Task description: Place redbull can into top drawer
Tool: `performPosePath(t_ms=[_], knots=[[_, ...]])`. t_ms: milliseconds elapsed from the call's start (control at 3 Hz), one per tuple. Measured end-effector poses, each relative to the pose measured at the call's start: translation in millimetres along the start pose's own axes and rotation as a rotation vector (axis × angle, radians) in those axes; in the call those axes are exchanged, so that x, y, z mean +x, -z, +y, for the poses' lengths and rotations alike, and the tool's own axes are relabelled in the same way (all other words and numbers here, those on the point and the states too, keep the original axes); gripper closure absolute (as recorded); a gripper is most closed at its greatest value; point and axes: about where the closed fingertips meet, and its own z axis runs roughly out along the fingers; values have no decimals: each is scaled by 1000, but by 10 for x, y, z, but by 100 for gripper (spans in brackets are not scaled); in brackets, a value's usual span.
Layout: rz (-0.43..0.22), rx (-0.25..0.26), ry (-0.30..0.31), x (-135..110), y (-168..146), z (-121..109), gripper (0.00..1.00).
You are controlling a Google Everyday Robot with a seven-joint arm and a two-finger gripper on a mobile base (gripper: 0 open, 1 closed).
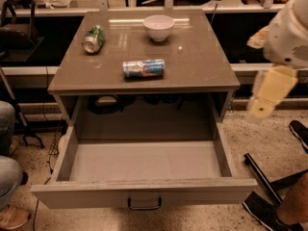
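The redbull can (143,68) lies on its side on the cabinet top, near the front edge, blue and silver. Below it the top drawer (144,192) is pulled wide open and its inside is bare; its dark handle sits at the front centre. My gripper (265,97) hangs in the air at the right of the cabinet, beside the drawer's right back corner and below the white arm (288,32). It is apart from the can and holds nothing that I can see.
A green can (94,38) lies on its side at the back left of the cabinet top (202,66). A white bowl (159,27) stands at the back centre. A person's legs show at the left edge and shoes at the lower right.
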Motion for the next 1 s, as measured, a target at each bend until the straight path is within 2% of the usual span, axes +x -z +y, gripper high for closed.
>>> performPosePath(t_ms=[333, 667, 1000], knots=[[-108, -29, 14, -472, -521, -217, 0], [-110, -31, 20, -493, -540, -239, 0], [-129, -58, 89, -730, -766, -540, 0]])
